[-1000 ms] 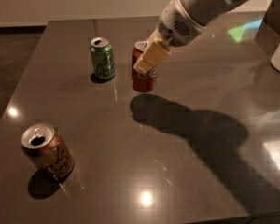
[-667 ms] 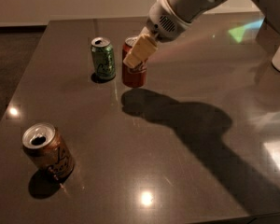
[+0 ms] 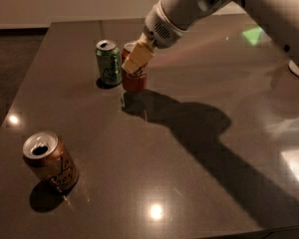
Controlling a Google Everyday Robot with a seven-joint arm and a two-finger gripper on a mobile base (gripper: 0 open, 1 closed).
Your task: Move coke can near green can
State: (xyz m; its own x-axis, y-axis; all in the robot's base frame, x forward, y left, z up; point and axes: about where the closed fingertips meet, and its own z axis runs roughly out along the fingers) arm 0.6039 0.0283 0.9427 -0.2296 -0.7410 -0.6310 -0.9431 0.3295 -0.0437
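At the left half of the dark table (image 3: 89, 133), three cans and my own gripper, listed in order.

1. Green can (image 3: 108, 62): upright, silver top with a dark mouth; what is inside I cannot tell.
2. Coke can (image 3: 134, 81): red, upright, just beside the green can on the side nearer my arm (image 3: 189, 9). Whether the two cans touch I cannot tell. The upper half is partly hidden behind my finger (image 3: 138, 58); part of the silver top shows, the contents do not.
3. My gripper (image 3: 134, 62): down over the coke can, jaws slightly open at its upper body, one tan finger across the front.
4. Brown-orange can (image 3: 51, 161): well apart from the others, at the near left corner, upright, mouth open and dark; contents not visible.
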